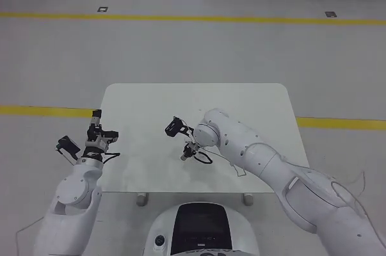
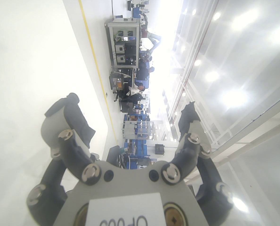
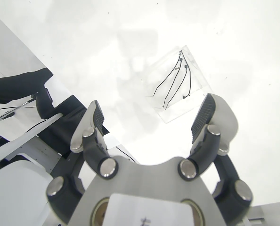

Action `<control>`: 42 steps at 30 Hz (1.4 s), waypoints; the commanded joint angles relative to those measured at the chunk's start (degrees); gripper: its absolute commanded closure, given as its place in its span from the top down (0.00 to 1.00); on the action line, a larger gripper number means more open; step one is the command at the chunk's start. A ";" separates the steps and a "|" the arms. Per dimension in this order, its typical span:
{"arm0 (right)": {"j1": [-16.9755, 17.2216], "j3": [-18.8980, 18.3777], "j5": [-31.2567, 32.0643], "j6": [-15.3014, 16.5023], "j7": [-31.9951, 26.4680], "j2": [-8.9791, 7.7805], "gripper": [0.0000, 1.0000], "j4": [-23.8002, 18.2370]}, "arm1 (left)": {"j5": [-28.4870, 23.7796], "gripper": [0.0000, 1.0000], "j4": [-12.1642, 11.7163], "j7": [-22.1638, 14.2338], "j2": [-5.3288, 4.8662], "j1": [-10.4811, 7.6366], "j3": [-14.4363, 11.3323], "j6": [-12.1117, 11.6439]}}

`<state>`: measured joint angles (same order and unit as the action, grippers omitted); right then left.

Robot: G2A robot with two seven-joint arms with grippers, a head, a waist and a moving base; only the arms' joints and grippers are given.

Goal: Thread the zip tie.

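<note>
Several zip ties [image 3: 175, 76] are lying in a clear tray [image 3: 177, 112] just beyond the spread fingers of the right gripper [image 3: 151, 101], while the left gripper [image 2: 130, 101] is hanging spread too, so picking is probably beginning, needing descent onto one tie.

Light falls bright and even from above on the bench [image 1: 180, 109], which comes out a dull pale grey in the top view, with the floor around it clearly darker. From my left wrist, the hall beyond the bench burns out in a broad glare [image 2: 163, 55]. The ceiling lights [image 2: 238, 95] above it spread as soft white patches, and the yellow floor line [image 2: 92, 55] beside the bench bends in the wide lens. From my right wrist, the glossy bench throws back pale grey reflections. On it, the clear tray [image 3: 177, 114] near my right end effector [image 3: 151, 101] barely parts from the white.
</note>
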<state>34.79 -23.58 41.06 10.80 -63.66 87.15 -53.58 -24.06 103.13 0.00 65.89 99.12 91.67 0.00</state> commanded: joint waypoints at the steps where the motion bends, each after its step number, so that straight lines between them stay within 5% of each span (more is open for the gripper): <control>1: -0.01 0.02 0.04 -0.02 0.01 0.00 1.00 0.00 | 0.00 1.00 0.00 0.00 0.00 0.00 0.00 0.00; 16: 0.90 -0.35 1.77 -3.02 0.72 0.02 1.00 -0.98 | 0.00 1.00 0.00 0.00 0.00 0.00 0.00 0.00; 23: 1.75 -1.34 4.14 -6.98 1.28 0.09 1.00 -2.89 | 0.00 1.00 0.00 0.00 0.00 0.00 0.00 0.00; 24: 1.78 -1.29 4.79 -7.26 1.12 0.11 0.60 -3.16 | 0.00 1.00 0.00 0.00 0.00 0.00 0.00 0.00; 25: 1.85 -1.29 5.24 -7.51 0.88 0.13 0.45 -3.35 | 0.00 1.00 0.00 0.00 0.00 0.00 0.00 0.00; 30: 2.18 -1.60 6.32 -7.94 -0.17 0.38 0.33 -3.50 | 0.00 1.00 0.00 0.00 0.00 0.00 0.00 0.00; 42: 1.81 -2.27 5.39 -6.06 1.85 2.26 0.29 3.15 | 0.00 1.00 0.00 0.00 0.00 0.00 0.00 0.00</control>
<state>36.72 -25.95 46.44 4.78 -62.11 89.12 -51.29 -24.06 103.13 0.00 65.89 99.12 91.67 0.00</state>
